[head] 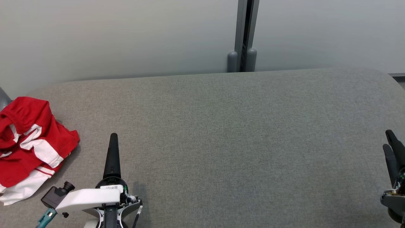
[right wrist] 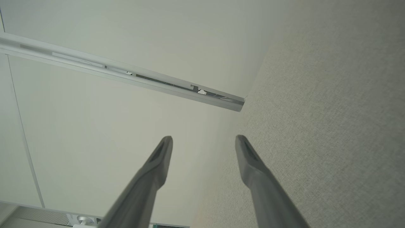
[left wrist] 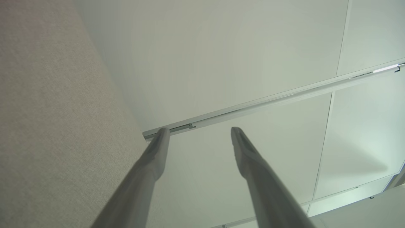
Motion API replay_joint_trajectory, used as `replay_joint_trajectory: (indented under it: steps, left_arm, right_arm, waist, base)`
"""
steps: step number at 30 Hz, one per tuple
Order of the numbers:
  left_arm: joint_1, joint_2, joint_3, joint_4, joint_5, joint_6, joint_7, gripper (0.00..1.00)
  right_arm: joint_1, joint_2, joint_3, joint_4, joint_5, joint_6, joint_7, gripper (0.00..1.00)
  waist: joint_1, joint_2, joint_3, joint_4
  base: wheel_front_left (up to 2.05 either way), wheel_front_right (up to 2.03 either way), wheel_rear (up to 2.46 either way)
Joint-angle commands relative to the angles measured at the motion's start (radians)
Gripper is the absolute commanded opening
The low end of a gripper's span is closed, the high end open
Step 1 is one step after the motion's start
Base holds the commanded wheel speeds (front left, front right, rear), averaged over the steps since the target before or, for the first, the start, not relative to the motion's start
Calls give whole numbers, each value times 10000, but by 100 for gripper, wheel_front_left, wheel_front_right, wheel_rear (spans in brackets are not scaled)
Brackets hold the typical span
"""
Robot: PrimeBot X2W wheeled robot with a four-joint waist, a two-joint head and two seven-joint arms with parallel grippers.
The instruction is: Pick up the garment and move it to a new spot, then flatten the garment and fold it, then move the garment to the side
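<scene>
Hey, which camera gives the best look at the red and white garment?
The head view. The garment lies crumpled at the left edge of the grey surface, partly cut off by the frame. The wrist views look past the open left gripper and right gripper at grey surface and pale wall instead.

garment [head: 31,148]: cut by left edge | right pincer [head: 388,140]: cut by right edge

The only writing I see is on a small white label [head: 111,187] at the base of my left gripper [head: 113,136]. Its dark print may include 101, but the rest is too small to read.
</scene>
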Motion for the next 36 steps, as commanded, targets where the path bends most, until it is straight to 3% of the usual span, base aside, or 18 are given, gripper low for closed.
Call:
replay_joint_trajectory:
  steps: [1, 15, 27, 36]
  left_arm:
    - [-405, 70, 115, -251, 487, -10, -17, 100]
    - [-625, 179, 446, -600, 3561, -1, -20, 100]
    - [-759, 339, 449, -646, 6187, 321, -22, 100]
    - [-867, 442, 488, -336, 7479, 589, 0, 100]
  right_arm:
    - [-205, -215, 171, -347, -521, 14, -243, 100]
    - [-161, -366, 946, -1323, -3306, 16, -1296, 100]
    - [114, -389, 1645, -1932, -6081, 17, -2161, 100]
    - [270, -374, 2148, -2209, -7863, 18, -2730, 100]
  waist:
    - [0, 0, 3, -2]
    - [0, 0, -2, -6]
    - [0, 0, -15, -17]
    - [0, 0, 3, -23]
  base:
    - [0, 0, 0]
    - [0, 0, 0]
    - [0, 0, 0]
    - [0, 0, 0]
